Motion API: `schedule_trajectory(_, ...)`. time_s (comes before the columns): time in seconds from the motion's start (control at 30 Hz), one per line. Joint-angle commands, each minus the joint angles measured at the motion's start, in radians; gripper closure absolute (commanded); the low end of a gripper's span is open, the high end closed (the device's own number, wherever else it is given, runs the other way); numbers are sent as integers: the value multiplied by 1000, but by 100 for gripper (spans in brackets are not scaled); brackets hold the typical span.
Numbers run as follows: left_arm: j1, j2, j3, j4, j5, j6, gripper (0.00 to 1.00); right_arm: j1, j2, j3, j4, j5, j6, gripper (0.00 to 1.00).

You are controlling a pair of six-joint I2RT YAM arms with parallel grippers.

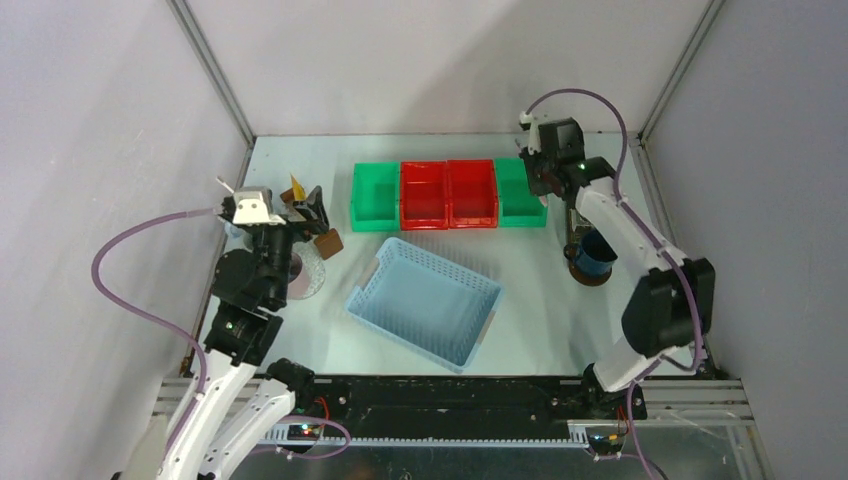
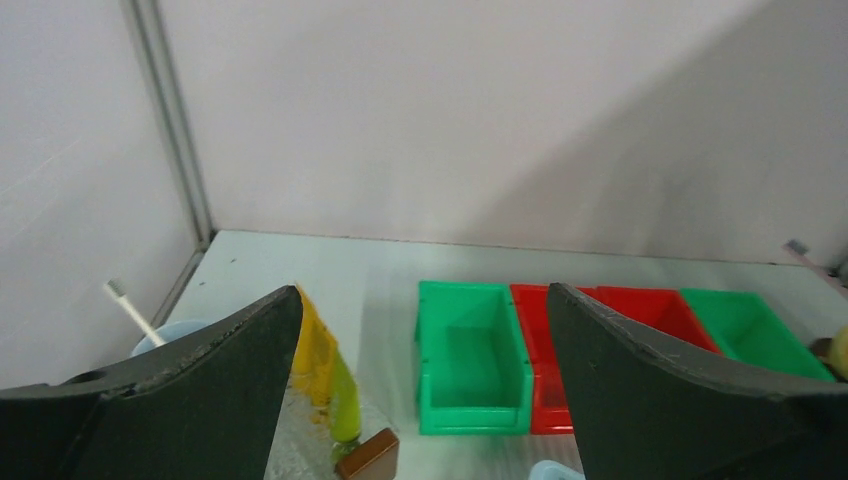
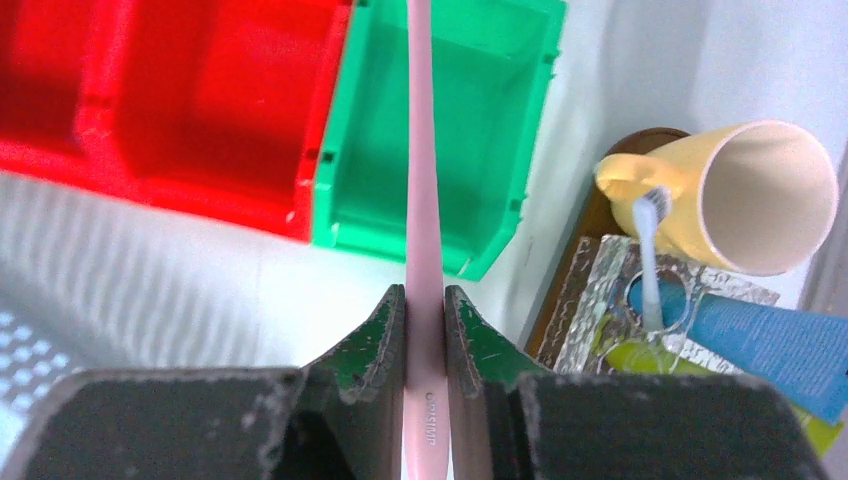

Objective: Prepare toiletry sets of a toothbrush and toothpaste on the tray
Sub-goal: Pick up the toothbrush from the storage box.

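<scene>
My right gripper (image 3: 425,292) is shut on a pink toothbrush (image 3: 422,150), whose handle runs up over the right-hand green bin (image 3: 480,110). In the top view that gripper (image 1: 541,172) hovers at the bin row's right end. To its right lies a brown tray (image 3: 590,225) with a cream mug (image 3: 745,195) and a clear glass (image 3: 610,300) holding a pale toothbrush (image 3: 650,260) and a blue tube (image 3: 775,345). A dark blue mug (image 1: 596,254) also stands there. My left gripper (image 2: 422,290) is open and empty, above a yellow-green tube (image 2: 335,385) and another brown tray's end (image 2: 368,455).
Two green bins and two red bins (image 1: 448,193) stand in a row at the back. A light blue perforated basket (image 1: 425,300) sits mid-table. A pale blue mug (image 2: 165,335) with a toothbrush (image 2: 128,308) is at the far left, near the wall.
</scene>
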Motion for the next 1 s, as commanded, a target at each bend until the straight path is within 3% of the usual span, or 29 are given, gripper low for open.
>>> schedule_trajectory(0.0,6,14,80,-36,163,-49,2,27,-174,-98,79,-142,-56,100)
schedule_trajectory(0.27,6,45,120,-44,421,-89,2,85,-397,-216,132,-403,-143,100)
schedule_trajectory(0.57,-23,101,113,61,690,-249,2,184,-617,-433,457,-636,-153,100)
schedule_trajectory(0.73,-94,126,72,139,708,-299,2,247,-652,-503,625,-692,-118,100)
schedule_trajectory(0.97,-192,172,22,302,706,-390,1,329,-636,-506,687,-708,-102,100)
